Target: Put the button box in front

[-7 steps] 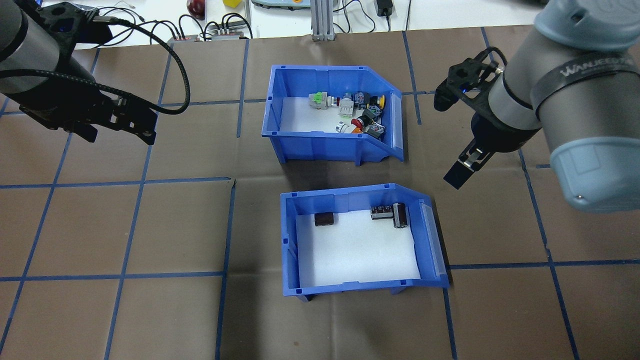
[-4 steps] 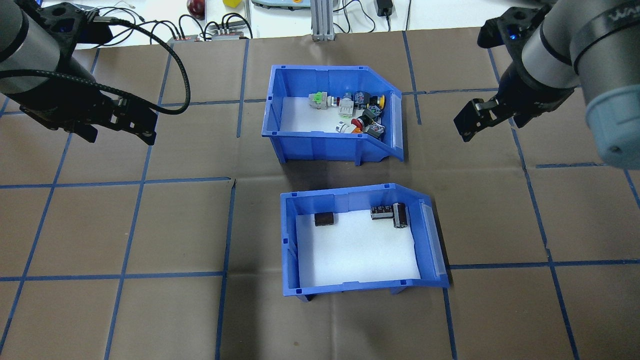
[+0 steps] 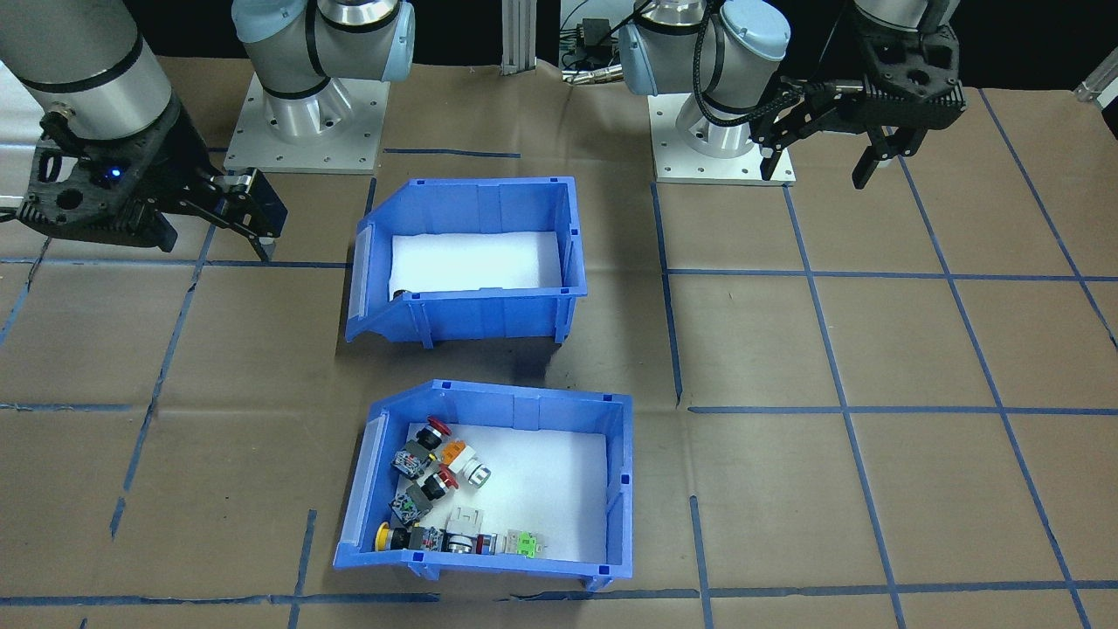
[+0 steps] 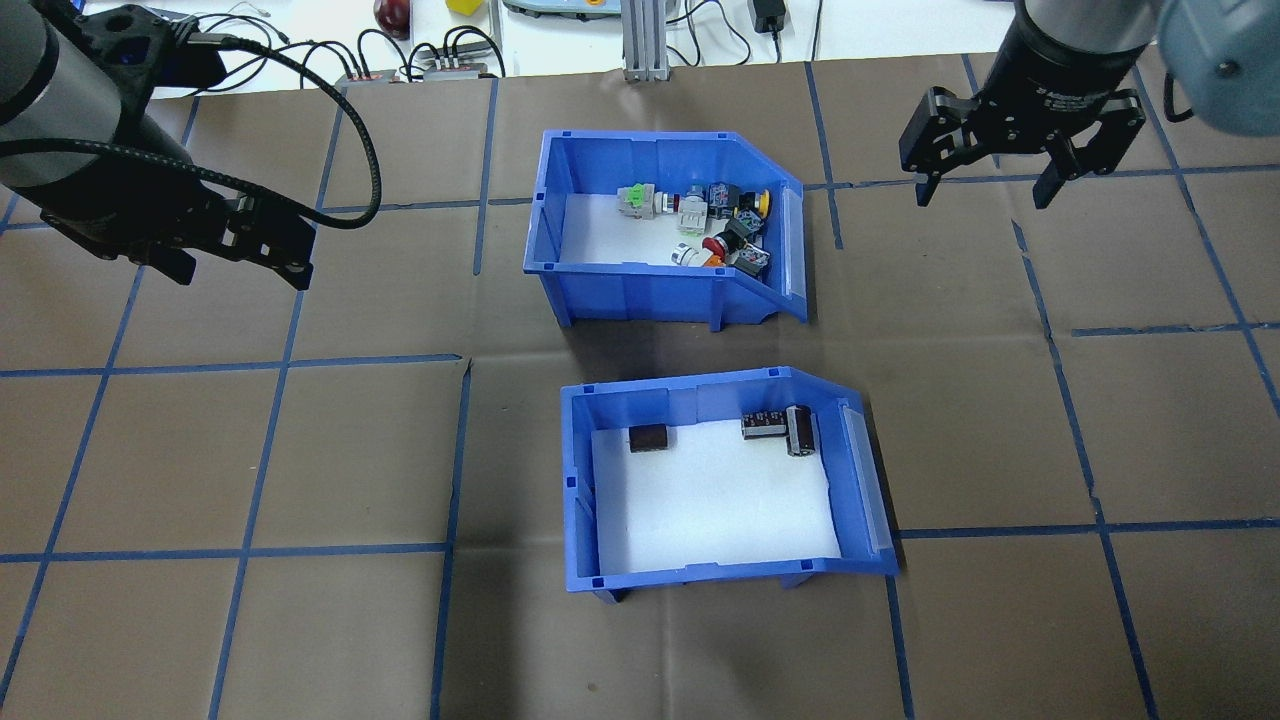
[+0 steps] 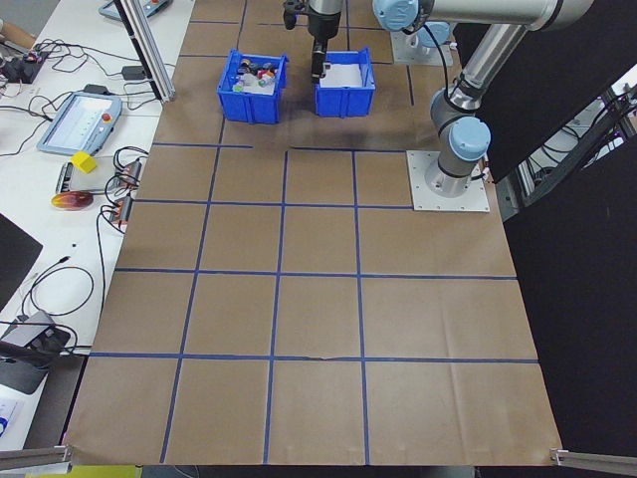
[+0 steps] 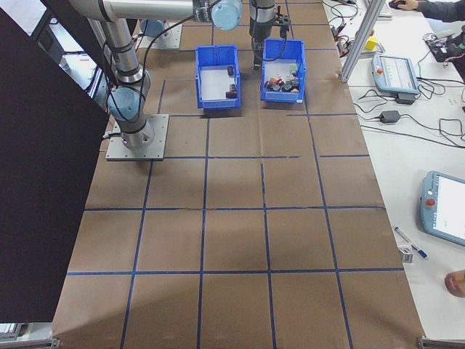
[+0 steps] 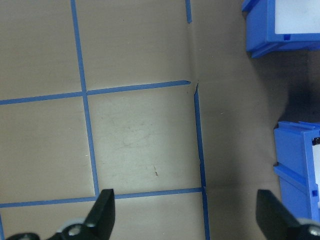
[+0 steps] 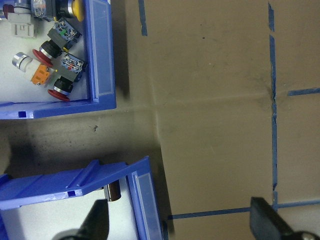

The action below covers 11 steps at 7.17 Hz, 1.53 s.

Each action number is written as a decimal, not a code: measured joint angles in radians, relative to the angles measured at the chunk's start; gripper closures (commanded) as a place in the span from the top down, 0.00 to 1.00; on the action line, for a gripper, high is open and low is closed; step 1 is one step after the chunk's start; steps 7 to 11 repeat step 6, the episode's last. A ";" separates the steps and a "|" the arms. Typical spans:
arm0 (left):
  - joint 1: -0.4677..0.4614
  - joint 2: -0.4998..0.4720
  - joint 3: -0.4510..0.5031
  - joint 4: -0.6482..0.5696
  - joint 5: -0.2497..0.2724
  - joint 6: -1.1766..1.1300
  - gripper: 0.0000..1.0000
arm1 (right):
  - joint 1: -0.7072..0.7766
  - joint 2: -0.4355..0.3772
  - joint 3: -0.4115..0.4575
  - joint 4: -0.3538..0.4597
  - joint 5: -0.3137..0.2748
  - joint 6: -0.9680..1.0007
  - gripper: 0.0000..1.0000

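The button box [image 4: 640,296] is a blue bin with a white liner and several colourful push-buttons heaped at its sloped end. In the overhead view it stands on the far side of the second blue bin [image 4: 662,402], which holds dark cylindrical parts. In the front-facing view the button box [image 3: 515,409] is the nearer one. My right gripper [image 4: 982,196] hangs open and empty above the paper, to the right of the button box. In the right wrist view both bins' sloped ends lie left of the right gripper [image 8: 182,225]. My left gripper [image 4: 243,270] is open and empty, far left of both bins.
Brown paper with blue tape squares covers the table [image 4: 300,450]. Cables and small devices [image 4: 430,55] and an aluminium post [image 4: 645,40] stand beyond the far edge. The arm bases [image 3: 306,131] are bolted behind the bins. A teach pendant [image 6: 396,73] lies off the table.
My right gripper has swung up and away from beside the bins to the far right and turned, its fingers now spread side by side. The left arm and both bins are unmoved.
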 measured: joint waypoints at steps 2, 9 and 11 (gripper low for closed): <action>0.000 0.000 0.001 0.001 0.000 0.000 0.99 | 0.024 0.026 -0.022 0.013 -0.001 0.007 1.00; 0.000 -0.001 0.002 0.004 0.000 0.000 0.99 | 0.023 0.026 -0.017 0.011 -0.005 0.004 1.00; 0.000 -0.001 0.002 0.004 0.000 0.000 0.99 | 0.023 0.026 -0.017 0.011 -0.005 0.004 1.00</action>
